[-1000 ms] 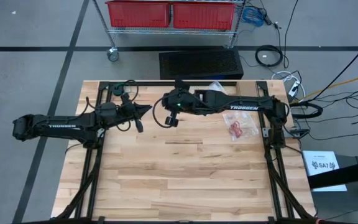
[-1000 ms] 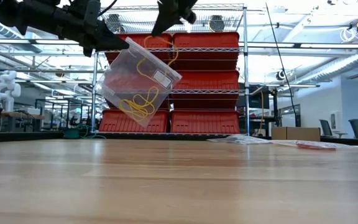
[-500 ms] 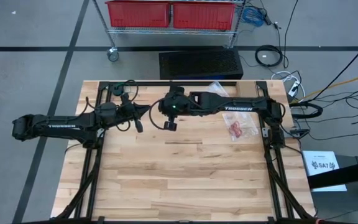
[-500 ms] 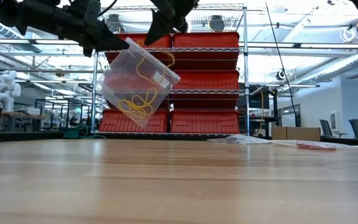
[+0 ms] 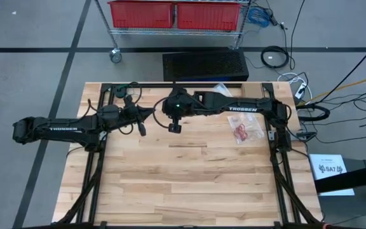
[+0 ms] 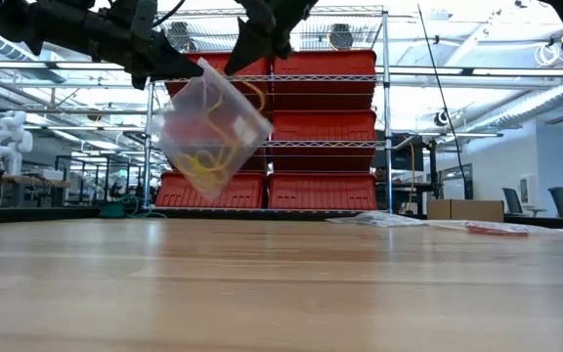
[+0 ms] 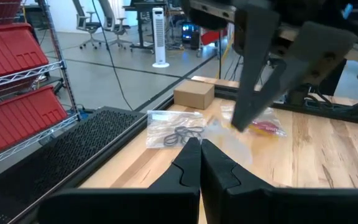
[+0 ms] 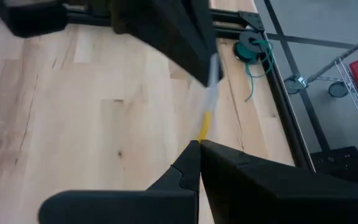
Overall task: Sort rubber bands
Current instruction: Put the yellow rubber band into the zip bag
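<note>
A clear plastic bag (image 6: 210,127) of yellowish-tan rubber bands (image 6: 203,161) is held aloft by left gripper (image 6: 169,66) — jaws closed on its top edge, apparently to keep it accessible for sorting.

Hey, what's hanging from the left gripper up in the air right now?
A clear plastic bag holding yellowish rubber bands, pinched by the left gripper, seen in the low view.

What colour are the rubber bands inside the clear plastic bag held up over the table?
Yellow rubber bands, seen through the clear plastic bag; clearest in the low view.
</note>
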`<state>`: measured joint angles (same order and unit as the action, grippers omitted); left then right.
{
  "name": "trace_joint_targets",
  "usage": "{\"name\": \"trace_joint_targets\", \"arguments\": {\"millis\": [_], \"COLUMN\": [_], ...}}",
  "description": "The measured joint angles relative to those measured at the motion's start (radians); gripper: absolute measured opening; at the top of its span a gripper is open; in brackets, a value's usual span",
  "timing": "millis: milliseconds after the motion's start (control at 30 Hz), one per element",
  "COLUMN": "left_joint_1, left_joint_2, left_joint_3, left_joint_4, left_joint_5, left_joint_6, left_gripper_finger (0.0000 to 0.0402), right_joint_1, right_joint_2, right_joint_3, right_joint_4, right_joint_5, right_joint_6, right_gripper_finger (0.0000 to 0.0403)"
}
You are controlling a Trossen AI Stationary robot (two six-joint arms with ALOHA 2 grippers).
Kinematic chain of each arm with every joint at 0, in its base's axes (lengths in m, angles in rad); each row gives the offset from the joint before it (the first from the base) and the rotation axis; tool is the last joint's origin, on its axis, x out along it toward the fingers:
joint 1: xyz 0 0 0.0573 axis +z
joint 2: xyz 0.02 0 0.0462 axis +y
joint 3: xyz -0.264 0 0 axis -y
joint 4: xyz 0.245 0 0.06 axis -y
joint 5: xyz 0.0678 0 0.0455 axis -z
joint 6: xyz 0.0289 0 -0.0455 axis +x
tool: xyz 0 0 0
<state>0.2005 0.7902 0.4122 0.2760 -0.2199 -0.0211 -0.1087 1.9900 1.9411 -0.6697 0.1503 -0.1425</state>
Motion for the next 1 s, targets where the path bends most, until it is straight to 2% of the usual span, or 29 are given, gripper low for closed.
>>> {"name": "trace_joint_targets", "arguments": {"millis": [367, 700, 833, 1000], "left_joint_1": [0.0, 0.0, 0.0, 0.0], "left_joint_2": [0.0, 0.0, 0.0, 0.0], "left_joint_3": [0.0, 0.0, 0.0, 0.0], "left_joint_4": [-0.001, 0.0, -0.001, -0.001], "left_joint_5": [0.0, 0.0, 0.0, 0.001], "left_joint_6": [-0.001, -0.011, -0.016, -0.017], "left_gripper_finger": [0.0, 0.0, 0.0, 0.0], "right_joint_1": [-0.013, -0.042, -0.042, -0.042], "right_joint_2": [0.024, 0.06, 0.06, 0.05], "right_joint_3": [0.0, 0.0, 0.0, 0.0], "right_joint_4": [0.0, 0.071, 0.068, 0.067], "right_joint_5": [-0.002, -0.053, -0.053, -0.052], "right_joint_6": [-0.004, -0.006, -0.008, -0.008], "right_gripper_finger": [0.0, 0.0004, 0.0036, 0.0098]}}
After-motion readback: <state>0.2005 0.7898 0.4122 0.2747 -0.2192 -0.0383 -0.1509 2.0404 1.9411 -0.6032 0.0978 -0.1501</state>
